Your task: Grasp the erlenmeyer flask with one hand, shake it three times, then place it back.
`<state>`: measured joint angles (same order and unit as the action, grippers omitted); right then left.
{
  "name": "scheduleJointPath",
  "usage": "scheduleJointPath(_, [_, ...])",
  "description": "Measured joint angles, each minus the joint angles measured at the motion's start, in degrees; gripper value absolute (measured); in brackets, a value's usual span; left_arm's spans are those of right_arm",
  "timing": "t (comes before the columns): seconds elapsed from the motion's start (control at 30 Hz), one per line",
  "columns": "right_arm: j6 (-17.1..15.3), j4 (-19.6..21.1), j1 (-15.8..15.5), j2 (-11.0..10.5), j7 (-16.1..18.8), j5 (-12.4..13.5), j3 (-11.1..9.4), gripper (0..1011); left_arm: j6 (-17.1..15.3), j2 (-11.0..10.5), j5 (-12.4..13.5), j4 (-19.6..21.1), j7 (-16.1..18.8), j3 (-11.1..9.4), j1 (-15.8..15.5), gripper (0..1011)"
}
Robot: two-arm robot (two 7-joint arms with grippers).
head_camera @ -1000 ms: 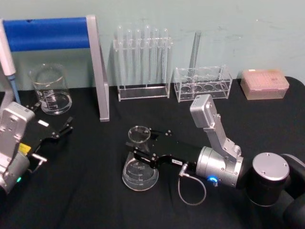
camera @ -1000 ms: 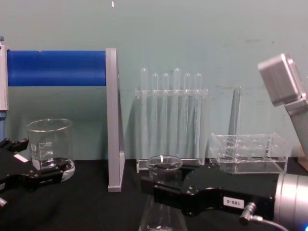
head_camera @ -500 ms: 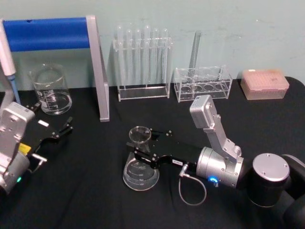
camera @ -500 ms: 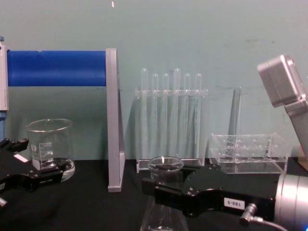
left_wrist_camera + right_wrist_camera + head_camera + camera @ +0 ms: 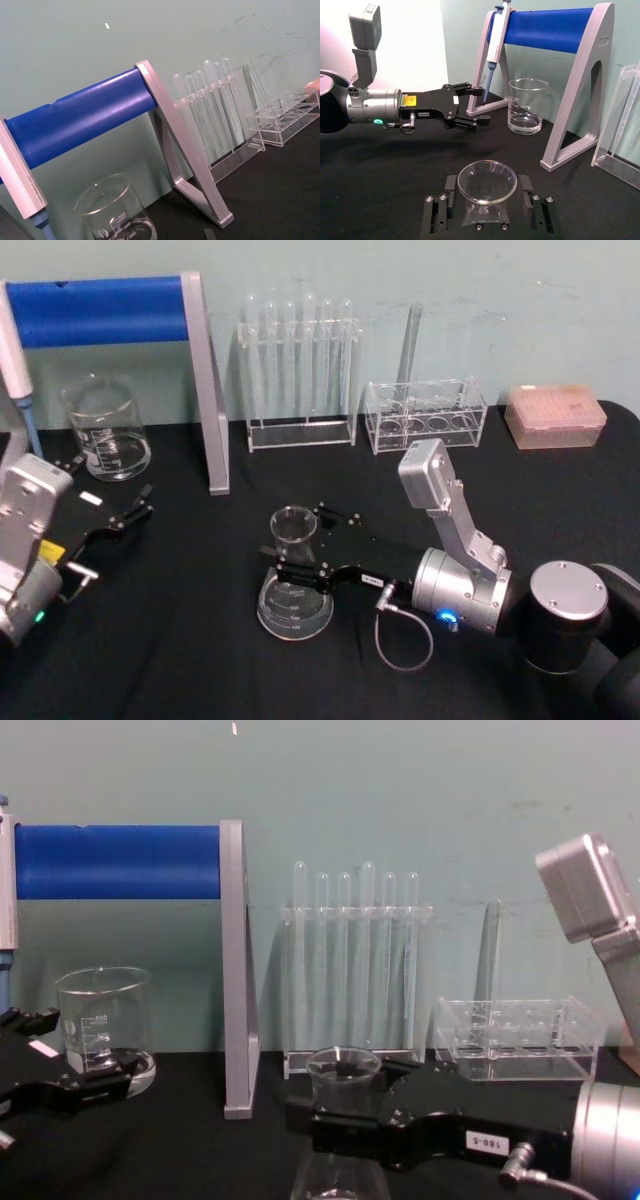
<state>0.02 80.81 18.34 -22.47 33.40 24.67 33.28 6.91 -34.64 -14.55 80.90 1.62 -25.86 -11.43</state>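
Beaker (image 5: pixel 116 212): printed scale, with "400" and "300" legible in the left wrist view; in the chest view the top mark looks like "500".
Erlenmeyer flask (image 5: pixel 294 585): white graduation marks on the cone, figures too small to read.
Right tool (image 5: pixel 330 1125): small white label at 3 o'clock of the flask, reading about "180-5" in the chest view.
Left tool (image 5: pixel 479 106): yellow sticker and white tag, print unreadable.

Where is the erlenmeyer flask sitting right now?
The erlenmeyer flask stands centre-front on the black table, its neck between the right gripper fingers.
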Motion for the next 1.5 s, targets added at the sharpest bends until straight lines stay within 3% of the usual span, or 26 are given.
scheduleJointPath(0.27, [0.01,0.00,0.00,0.00,0.04,0.03,0.00,977,0.00,0.00,0.00,0.00,0.00,0.00,0.00,1001])
scheduleJointPath(0.57, [0.03,0.12,-0.07,-0.15,0.27,0.22,-0.05,1000,0.00,0.00,0.00,0.00,0.00,0.00,0.00,1001])
scheduleJointPath(0.93, [-0.16,4.20,-3.05,-6.18,2.86,2.41,-2.33,1000,0.00,0.00,0.00,0.00,0.00,0.00,0.00,1001])
scheduleJointPath(1.17, [0.28,7.50,-5.95,-10.44,2.93,4.24,-5.04,1000,0.00,0.00,0.00,0.00,0.00,0.00,0.00,1001])
scheduleJointPath(1.33, [0.90,8.30,-7.50,-10.65,-0.48,4.67,-7.31,1000,0.00,0.00,0.00,0.00,0.00,0.00,0.00,1001])
scheduleJointPath(1.5, [1.72,7.81,-8.80,-6.75,-10.46,2.52,-10.34,1000,0.00,0.00,0.00,0.00,0.00,0.00,0.00,1001])
